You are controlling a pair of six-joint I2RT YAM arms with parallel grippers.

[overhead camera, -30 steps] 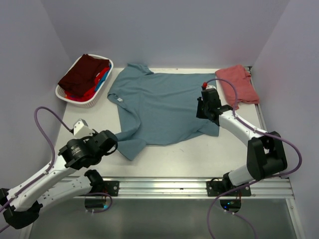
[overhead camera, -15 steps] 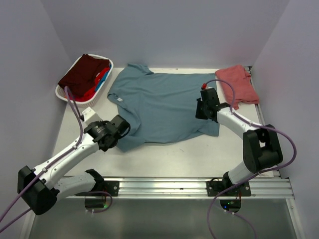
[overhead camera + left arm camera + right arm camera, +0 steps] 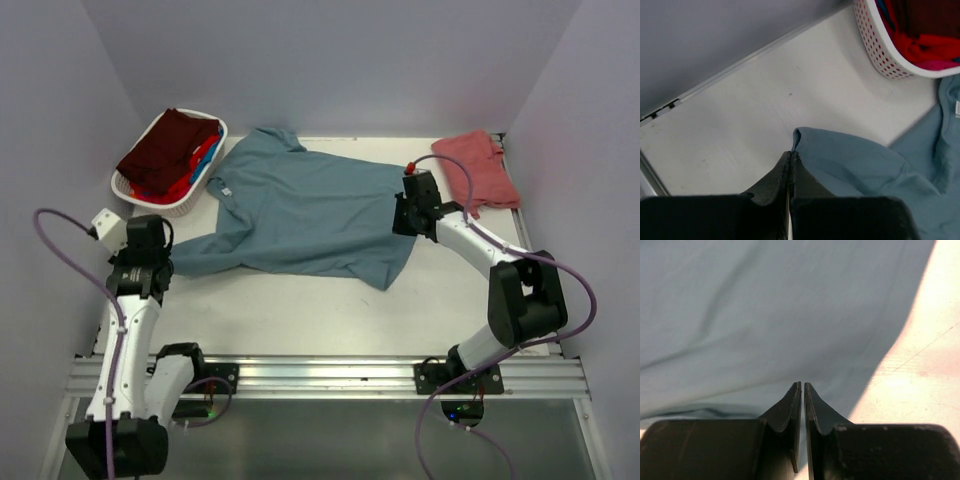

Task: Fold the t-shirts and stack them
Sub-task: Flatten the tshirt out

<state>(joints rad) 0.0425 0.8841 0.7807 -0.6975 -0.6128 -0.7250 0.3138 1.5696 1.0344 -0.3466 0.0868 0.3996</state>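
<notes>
Layout: white basket (image 3: 880,57) at 10 o'clock, with a maroon shirt (image 3: 170,145) on top. The teal-blue t-shirt (image 3: 300,215) lies across the centre of the surface (image 3: 330,310), drawn into a slanted band from 9 toward 3 o'clock. The salmon-red t-shirt (image 3: 480,165) is folded at 2 o'clock.

Left pincer (image 3: 791,155): jaws fully together on a hem corner of the teal-blue t-shirt.
Right pincer (image 3: 803,386): jaws a thin slit apart, hovering empty above the shirt near its 3 o'clock edge. No cloth is clearly visible between the tips.

Risk: the left bite is shallow, so a harder pull toward 9 o'clock could slip the corner free. Uneven tension would skew the shirt and set wrinkles. The right holds no cloth.

Pose: the left arm runs up the left edge, wrist raised and pointing toward 3 o'clock. The right arm's elbow is at 4 o'clock, its forearm reaching toward 11, pincer low.
</notes>
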